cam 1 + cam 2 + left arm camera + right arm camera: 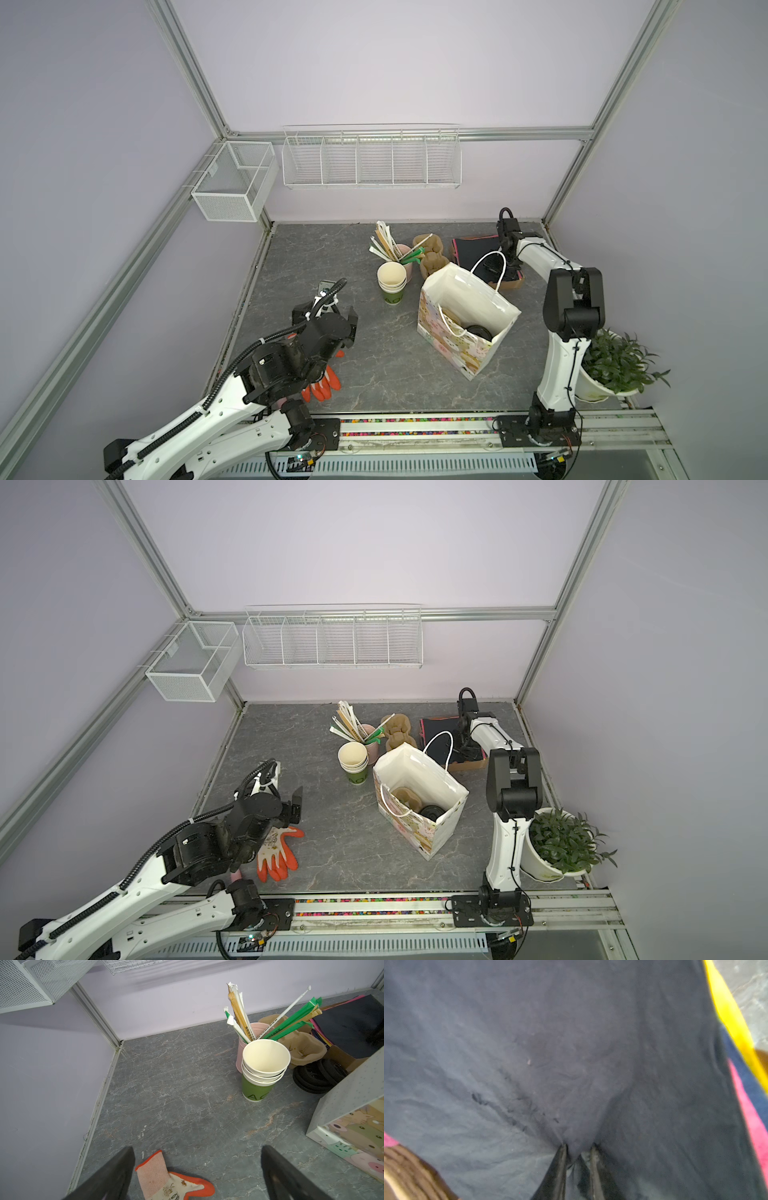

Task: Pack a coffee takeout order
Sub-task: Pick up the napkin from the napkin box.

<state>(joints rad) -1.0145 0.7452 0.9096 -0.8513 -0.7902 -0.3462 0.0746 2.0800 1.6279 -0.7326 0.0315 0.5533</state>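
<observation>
Two grippers. Right gripper (578, 1148) is nearly closed, pinching a pucker of the black sheet (550, 1053), which tops a coloured pile at the table's far right. That wrist view is blurred and the pile's edges are cut off. In both top views the bag (415, 766) handle crosses the gripper. Left gripper (197, 1150) is spread wide, holding nothing, above the glove (164, 1180), with its fingers cropped by the frame. Carrier (405, 798) and cup (432, 812) sit inside the bag, and only the cup's dark top shows.
</observation>
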